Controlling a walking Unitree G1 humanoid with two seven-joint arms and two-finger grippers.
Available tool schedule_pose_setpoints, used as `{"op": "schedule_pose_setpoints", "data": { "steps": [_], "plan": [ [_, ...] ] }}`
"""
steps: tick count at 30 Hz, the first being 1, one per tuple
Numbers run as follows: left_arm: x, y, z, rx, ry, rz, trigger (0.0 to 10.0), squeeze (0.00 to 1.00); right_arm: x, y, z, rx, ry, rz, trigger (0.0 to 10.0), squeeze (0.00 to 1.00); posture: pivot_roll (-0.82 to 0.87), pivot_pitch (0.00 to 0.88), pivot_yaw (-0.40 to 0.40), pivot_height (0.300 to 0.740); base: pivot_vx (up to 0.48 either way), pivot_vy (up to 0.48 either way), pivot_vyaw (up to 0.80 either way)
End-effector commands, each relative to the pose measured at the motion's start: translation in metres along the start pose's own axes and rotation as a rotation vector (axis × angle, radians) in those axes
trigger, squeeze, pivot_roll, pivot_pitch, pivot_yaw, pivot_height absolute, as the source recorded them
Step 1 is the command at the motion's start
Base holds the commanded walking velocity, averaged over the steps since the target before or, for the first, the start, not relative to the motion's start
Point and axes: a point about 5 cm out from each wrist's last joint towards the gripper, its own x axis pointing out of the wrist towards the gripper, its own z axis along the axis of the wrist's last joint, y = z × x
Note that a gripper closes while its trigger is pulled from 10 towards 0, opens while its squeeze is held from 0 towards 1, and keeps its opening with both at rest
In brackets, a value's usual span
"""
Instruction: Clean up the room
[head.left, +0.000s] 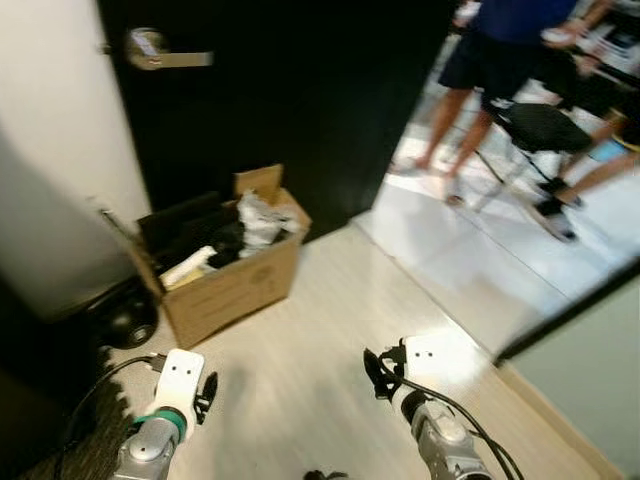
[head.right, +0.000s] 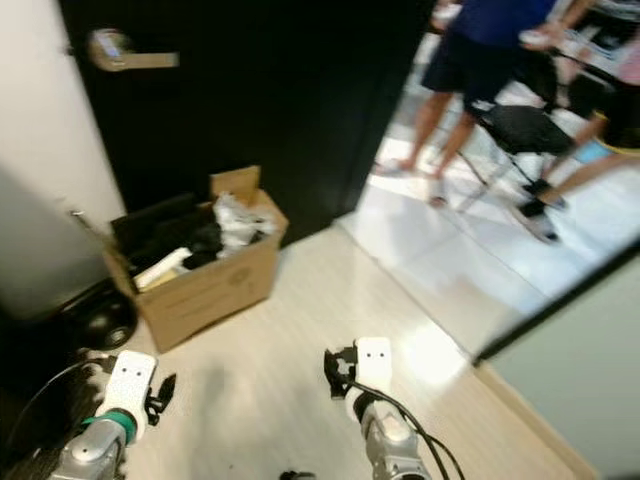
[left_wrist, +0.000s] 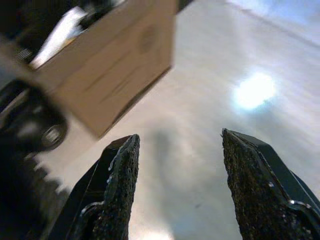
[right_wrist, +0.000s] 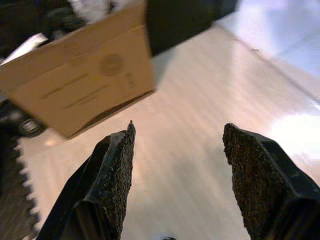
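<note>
An open cardboard box (head.left: 236, 283) stands on the pale wood floor against a black door, stuffed with black and white items (head.left: 255, 222). It also shows in the left wrist view as the box (left_wrist: 107, 70) and in the right wrist view as the box (right_wrist: 85, 85). My left gripper (left_wrist: 180, 136) is open and holds nothing; it hangs low over the floor in front of the box, at the bottom left (head.left: 207, 395). My right gripper (right_wrist: 179, 127) is also open with nothing between its fingers, low at the bottom centre (head.left: 379, 374), further right of the box.
The black door (head.left: 290, 100) with a lever handle (head.left: 160, 55) stands behind the box. A black round object (head.left: 125, 320) and a cable (head.left: 95, 390) lie at the left. Through the doorway, people's legs (head.left: 450, 110) and a chair (head.left: 535, 135) stand on white tiles. Bare floor lies between me and the box.
</note>
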Motion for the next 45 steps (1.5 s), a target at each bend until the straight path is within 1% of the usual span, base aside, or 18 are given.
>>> {"op": "schedule_pose_setpoints", "data": {
  "steps": [1,8,13,14,18,20,23,27,30,35,37,45],
  "plan": [
    [0.0,-0.001,-0.004,0.0,0.016,-0.009,10.0,0.0,-0.002,-0.004,-0.004,0.015,0.017,-0.02,10.0,0.0,0.11,0.043,-0.046,0.74,0.0,0.0,-0.8],
    [0.0,-0.001,-0.003,0.001,0.016,-0.009,10.0,0.0,-0.002,-0.004,-0.004,0.014,0.017,-0.021,10.0,0.0,0.11,0.04,-0.046,0.74,0.0,0.0,-0.8],
    [0.001,0.0,-0.004,0.019,0.02,-0.014,10.0,0.0,-0.001,-0.004,-0.002,0.013,0.013,-0.024,10.0,0.0,0.11,0.023,-0.035,0.74,0.0,0.0,-0.8],
    [0.002,0.003,-0.005,0.057,0.025,-0.021,10.0,0.0,0.0,-0.003,-0.001,0.022,0.008,-0.031,10.0,0.0,0.11,0.006,-0.009,0.74,0.0,0.0,-0.8],
    [0.002,0.008,-0.005,0.089,0.029,-0.026,10.0,0.0,0.002,-0.001,-0.001,0.035,0.006,-0.039,10.0,0.0,0.11,0.0,0.005,0.74,0.0,0.0,-0.8],
    [0.003,0.009,-0.005,0.092,0.031,-0.026,10.0,0.0,0.002,0.0,-0.001,0.037,0.006,-0.041,10.0,0.0,0.11,0.0,0.005,0.74,0.0,0.0,-0.8],
    [0.007,0.016,0.002,0.11,0.025,-0.024,10.0,0.0,0.001,0.004,-0.004,0.053,0.007,-0.047,10.0,0.0,0.1,0.0,0.032,0.74,0.0,0.0,-0.8],
    [0.008,0.017,0.004,0.112,0.023,-0.022,10.0,0.0,0.001,0.005,-0.005,0.054,0.007,-0.047,10.0,0.0,0.1,0.0,0.032,0.74,0.0,0.0,-0.8],
    [0.01,0.015,0.006,0.105,0.014,-0.022,10.0,0.0,-0.001,0.003,-0.007,0.055,0.008,-0.054,10.0,0.0,0.09,0.0,0.03,0.74,0.0,0.0,-0.8],
    [0.011,0.011,0.006,0.089,0.011,-0.025,10.0,0.0,-0.001,0.0,-0.006,0.03,0.005,-0.061,10.0,0.0,0.09,0.0,0.022,0.74,0.0,0.0,-0.76],
    [0.01,0.009,0.005,0.071,0.01,-0.027,10.0,0.0,-0.001,0.0,-0.004,0.018,0.004,-0.059,10.0,0.0,0.09,0.0,0.02,0.74,-0.304,0.0,0.0],
    [0.008,0.007,0.002,0.048,0.005,-0.024,10.0,0.0,0.002,0.002,-0.001,0.006,0.002,-0.044,10.0,0.0,0.1,0.002,0.002,0.74,-0.417,0.0,0.0]
  ]
}}
